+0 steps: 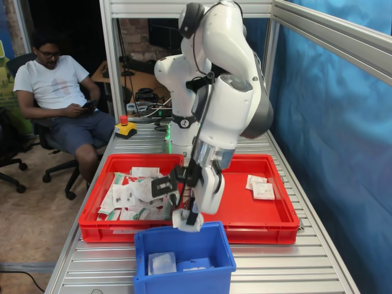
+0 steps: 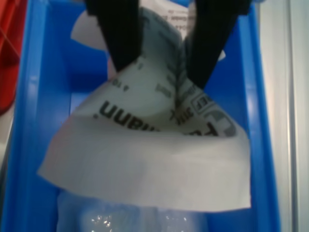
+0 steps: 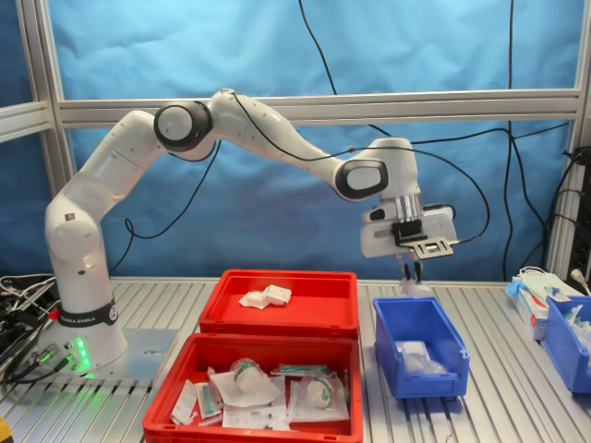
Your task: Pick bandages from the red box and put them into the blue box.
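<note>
My gripper (image 1: 187,215) is shut on a bandage (image 2: 154,159), a flat white paper sachet with dark print, pinched at its upper edge between the black fingers (image 2: 120,38). It hangs just over the far end of the blue box (image 1: 184,278), which holds a clear pouch (image 1: 162,262). In the second exterior view the gripper (image 3: 413,275) stands above the blue box (image 3: 420,374). One red box (image 1: 245,211) holds two more white bandages (image 1: 260,187). The other red box (image 1: 110,229) holds a pile of mixed pouches and sachets (image 1: 135,193).
A seated person (image 1: 58,92) is at the first exterior view's left, beyond the table. A yellow stop button (image 1: 125,127) stands near the arm's base. Another blue bin (image 3: 568,341) and a packet sit at the second exterior view's right. Aluminium frame posts surround the table.
</note>
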Robot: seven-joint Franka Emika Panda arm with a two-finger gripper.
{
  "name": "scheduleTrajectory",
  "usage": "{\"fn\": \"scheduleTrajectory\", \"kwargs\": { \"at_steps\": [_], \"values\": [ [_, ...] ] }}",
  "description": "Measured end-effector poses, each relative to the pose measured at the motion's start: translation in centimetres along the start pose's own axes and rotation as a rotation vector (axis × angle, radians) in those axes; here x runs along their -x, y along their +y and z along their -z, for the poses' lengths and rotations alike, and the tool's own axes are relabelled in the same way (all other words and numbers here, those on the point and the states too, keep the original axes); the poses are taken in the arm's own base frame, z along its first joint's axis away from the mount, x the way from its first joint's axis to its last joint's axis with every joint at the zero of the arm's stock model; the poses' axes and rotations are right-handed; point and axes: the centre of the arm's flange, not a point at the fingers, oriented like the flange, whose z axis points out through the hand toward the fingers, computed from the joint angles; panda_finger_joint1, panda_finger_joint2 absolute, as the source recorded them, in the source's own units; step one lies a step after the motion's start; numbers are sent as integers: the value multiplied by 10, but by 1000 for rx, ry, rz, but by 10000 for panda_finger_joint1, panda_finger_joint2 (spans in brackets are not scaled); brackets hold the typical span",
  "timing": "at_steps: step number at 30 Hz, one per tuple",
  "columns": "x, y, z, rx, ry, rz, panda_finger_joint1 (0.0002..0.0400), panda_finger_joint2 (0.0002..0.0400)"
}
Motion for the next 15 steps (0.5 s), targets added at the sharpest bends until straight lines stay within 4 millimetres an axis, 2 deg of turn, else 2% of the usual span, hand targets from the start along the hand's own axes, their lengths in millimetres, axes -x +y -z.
{"fn": "scheduleTrajectory", "kwargs": {
  "at_steps": [6, 15],
  "values": [
    [4, 6, -19, 0, 19, 9, 64, 64],
    [6, 9, -27, -2, 25, 11, 64, 64]
  ]
}}
